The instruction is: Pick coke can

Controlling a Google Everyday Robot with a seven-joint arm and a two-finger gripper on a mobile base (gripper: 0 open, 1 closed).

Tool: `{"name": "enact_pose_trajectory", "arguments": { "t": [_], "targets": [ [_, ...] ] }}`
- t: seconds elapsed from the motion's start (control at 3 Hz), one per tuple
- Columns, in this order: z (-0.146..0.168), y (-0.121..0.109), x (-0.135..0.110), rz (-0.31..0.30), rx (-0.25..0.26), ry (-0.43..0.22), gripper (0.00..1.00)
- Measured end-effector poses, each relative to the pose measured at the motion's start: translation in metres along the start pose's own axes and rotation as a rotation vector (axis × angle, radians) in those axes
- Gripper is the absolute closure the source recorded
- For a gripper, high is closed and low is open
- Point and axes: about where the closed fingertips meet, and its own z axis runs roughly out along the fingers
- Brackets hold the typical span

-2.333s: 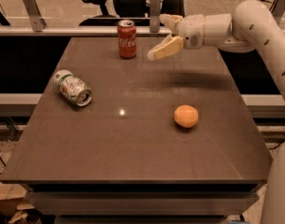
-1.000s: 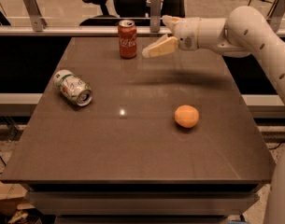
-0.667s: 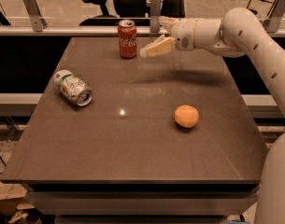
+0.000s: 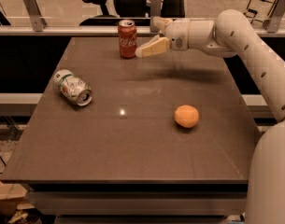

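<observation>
The coke can (image 4: 127, 39) is red with white script and a silver top. It stands upright near the far edge of the dark table (image 4: 132, 143), a little left of centre. My gripper (image 4: 146, 37) reaches in from the right on the white arm (image 4: 235, 36) and hovers just right of the can at about its height. Its tan fingers (image 4: 152, 46) are spread apart and hold nothing. One finger's tip is close to the can's right side, and I cannot tell whether it touches.
A white-and-green silver can (image 4: 73, 87) lies on its side at the table's left. An orange (image 4: 186, 116) sits right of centre. A metal rail (image 4: 62, 30) and office chairs (image 4: 128, 1) stand behind the far edge.
The gripper has moved left, closing the gap to the coke can. The cans and the orange have not moved.
</observation>
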Motion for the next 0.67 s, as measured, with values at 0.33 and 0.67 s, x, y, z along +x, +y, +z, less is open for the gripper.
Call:
{"name": "enact_pose_trajectory", "arguments": {
  "t": [0.33,0.67],
  "targets": [
    [0.015,0.0,0.001,0.005,-0.024,0.0,0.0],
    [0.049,0.004,0.0,0.015,-0.072,0.014,0.0]
  ]
}}
